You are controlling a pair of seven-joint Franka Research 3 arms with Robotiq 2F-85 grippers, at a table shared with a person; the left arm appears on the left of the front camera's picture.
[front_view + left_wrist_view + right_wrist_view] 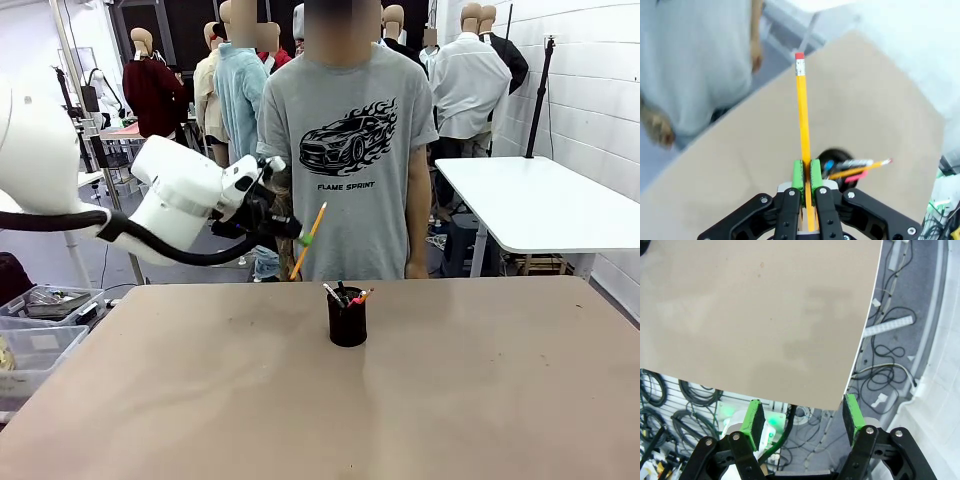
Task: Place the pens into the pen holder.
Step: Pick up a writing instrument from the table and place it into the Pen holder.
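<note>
The left gripper (806, 175) pinches a yellow pencil (308, 240) aloft, left of the pen holder (347, 322) (already holding pens) — presumably for dropping in; the right gripper (802, 422) gapes empty.

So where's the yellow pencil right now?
In the front view the yellow pencil is clamped in the left hand, in the air up and left of the pen holder.

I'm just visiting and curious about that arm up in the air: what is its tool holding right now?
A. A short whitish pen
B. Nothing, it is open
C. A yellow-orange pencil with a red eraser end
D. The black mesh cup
C: the left tool has its green pads shut on the yellow-orange pencil, raised above the table, while the pen holder stands on the tabletop.
</note>
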